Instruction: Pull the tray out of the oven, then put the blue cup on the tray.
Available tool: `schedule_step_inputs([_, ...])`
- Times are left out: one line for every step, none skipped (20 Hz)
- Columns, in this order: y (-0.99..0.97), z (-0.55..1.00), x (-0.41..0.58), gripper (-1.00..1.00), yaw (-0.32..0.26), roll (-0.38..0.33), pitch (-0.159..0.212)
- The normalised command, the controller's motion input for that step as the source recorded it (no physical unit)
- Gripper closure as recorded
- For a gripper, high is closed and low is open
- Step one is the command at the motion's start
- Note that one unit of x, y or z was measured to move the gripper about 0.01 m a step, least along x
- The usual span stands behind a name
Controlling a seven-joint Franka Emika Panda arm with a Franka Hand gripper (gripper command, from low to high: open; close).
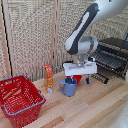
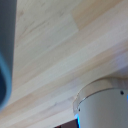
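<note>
One pale wooden tabletop [image 1: 95,107]

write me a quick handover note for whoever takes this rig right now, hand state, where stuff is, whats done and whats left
Hand: hovering low over the blue cup; the exterior view does not show whether it is open or shut, and the wrist view shows mostly bare wood.
Blue cup: upright on the wooden table, next to a red bowl, not lifted.
Oven: at the exterior view's right, door down, the tray looks drawn out at the front.
Also on the table: a red basket and an orange carton.
Done: tray pull, apparently.
Left: grasp the cup, carry it over, set it on the tray.
</note>
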Motion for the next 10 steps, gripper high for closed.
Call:
schedule_step_inputs([0.0, -0.25, 0.126, -1.0, 0.047, -0.024, 0.0])
schedule_step_inputs([0.0, -0.15, 0.0, -1.0, 0.059, 0.0, 0.0])
schedule_step_inputs([0.09, -0.14, 0.0, -1.0, 0.064, 0.0, 0.031])
schedule_step_inputs([0.05, 0.0, -0.091, 1.0, 0.016, 0.0, 0.0])
schedule_step_inputs([0.05, 0.0, -0.197, 1.0, 0.01, 0.0, -0.04])
schedule_step_inputs([0.0, 0.0, -0.134, 1.0, 0.005, 0.0, -0.034])
schedule_step_inputs([-0.04, 0.0, 0.0, 1.0, 0.05, 0.0, 0.0])
schedule_step_inputs([0.0, 0.0, 0.0, 1.0, 0.089, 0.0, 0.0])
schedule_step_inputs([0.0, 0.0, 0.0, 1.0, 0.085, 0.0, 0.0])
schedule_step_inputs([0.0, 0.0, 0.0, 1.0, 0.069, 0.0, 0.0])
